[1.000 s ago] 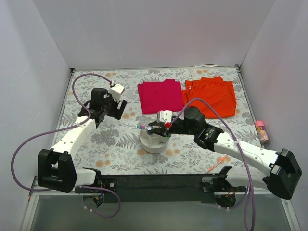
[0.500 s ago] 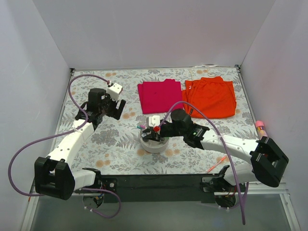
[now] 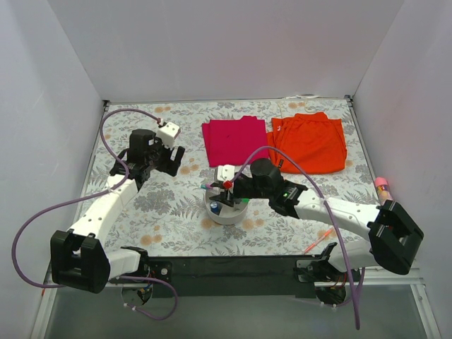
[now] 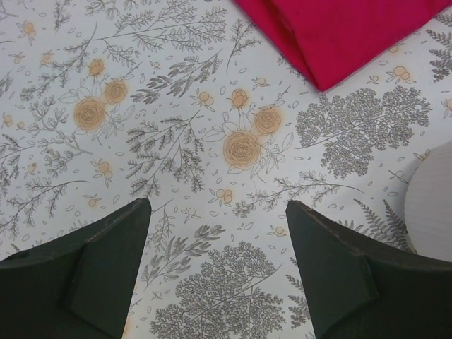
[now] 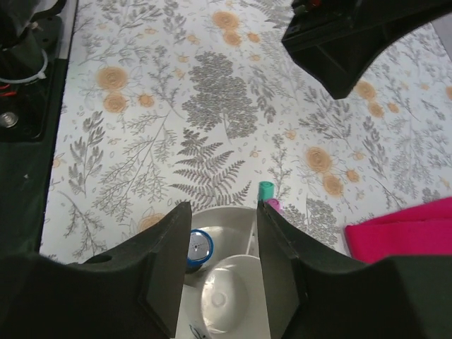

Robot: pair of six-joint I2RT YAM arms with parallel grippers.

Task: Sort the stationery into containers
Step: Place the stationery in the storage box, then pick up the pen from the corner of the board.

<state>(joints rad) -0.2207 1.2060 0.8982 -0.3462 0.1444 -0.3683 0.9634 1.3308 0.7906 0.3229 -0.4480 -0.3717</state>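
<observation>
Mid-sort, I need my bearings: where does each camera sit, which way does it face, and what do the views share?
Top external: above and behind the bases, looking down on the table; both arms, left hand, right hand over the organizer.
Left wrist: looks down at the table; own fingers at the bottom edge.
Right wrist: looks down into the organizer; own fingers low.
Shared: both wrist views catch the magenta cloth and the organizer's edge.

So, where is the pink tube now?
Top view: the small pink tube lies at the right edge of the floral table, right of the folded orange cloth.
</observation>
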